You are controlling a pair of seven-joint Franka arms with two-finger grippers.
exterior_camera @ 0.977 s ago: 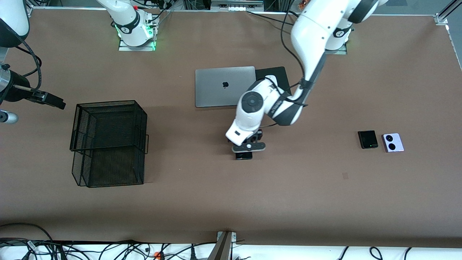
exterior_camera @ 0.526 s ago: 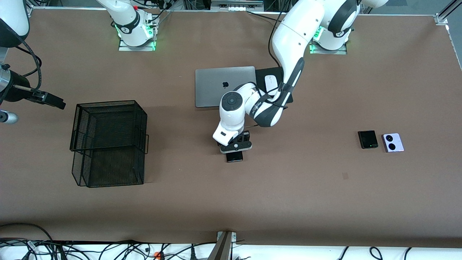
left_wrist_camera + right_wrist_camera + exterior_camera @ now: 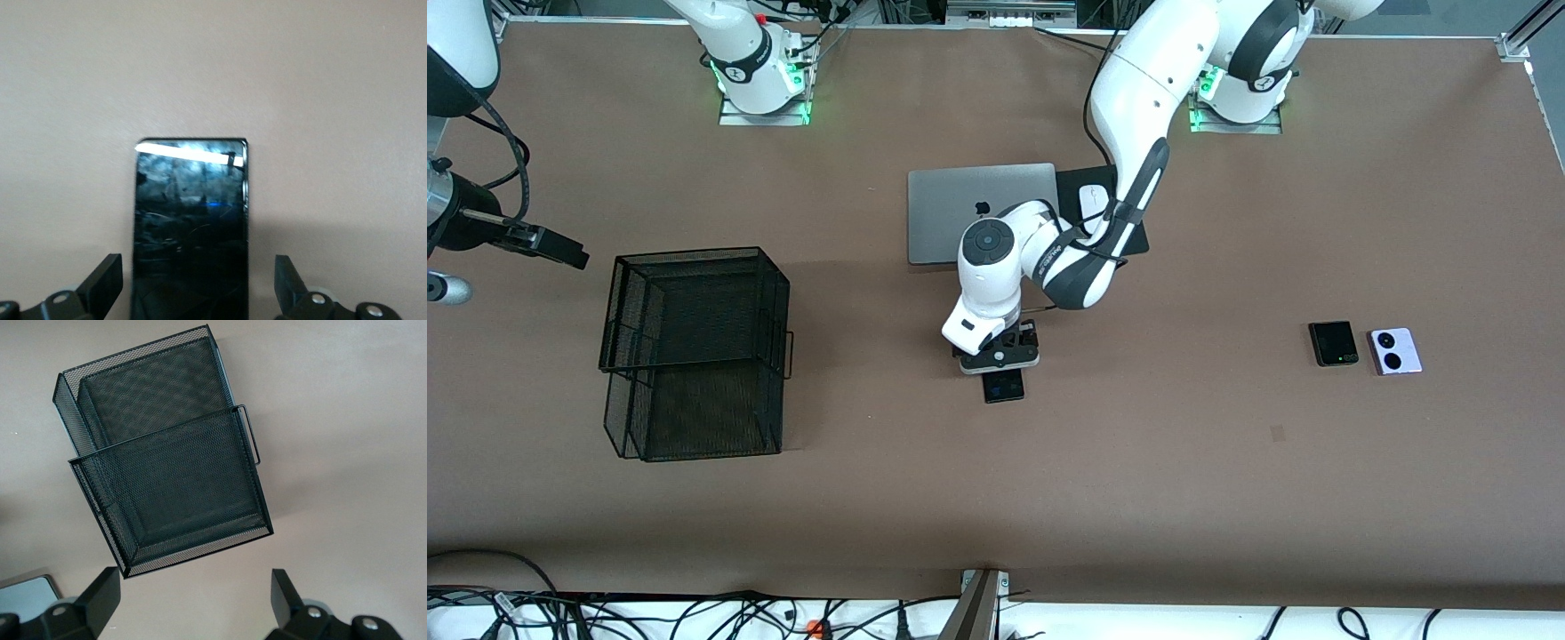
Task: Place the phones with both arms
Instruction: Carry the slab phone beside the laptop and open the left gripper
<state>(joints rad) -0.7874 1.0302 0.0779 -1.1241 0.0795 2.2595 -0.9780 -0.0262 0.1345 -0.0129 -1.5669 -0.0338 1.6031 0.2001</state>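
Note:
The long black phone lies flat on the table near the middle, nearer to the front camera than the laptop. My left gripper is low over it and open. In the left wrist view the phone sits between the fingers of the left gripper with a gap on each side. The small black phone and the lilac-white phone lie side by side toward the left arm's end. My right gripper waits open and empty in the air beside the basket; its wrist view shows the same open gripper.
A black wire-mesh basket stands toward the right arm's end and shows in the right wrist view. A silver laptop and a white mouse on a black pad lie near the robots' bases.
My left gripper has moved toward the right arm's end, and the long black phone has shifted with it. More of the phone now shows past the gripper. The right arm has not moved.

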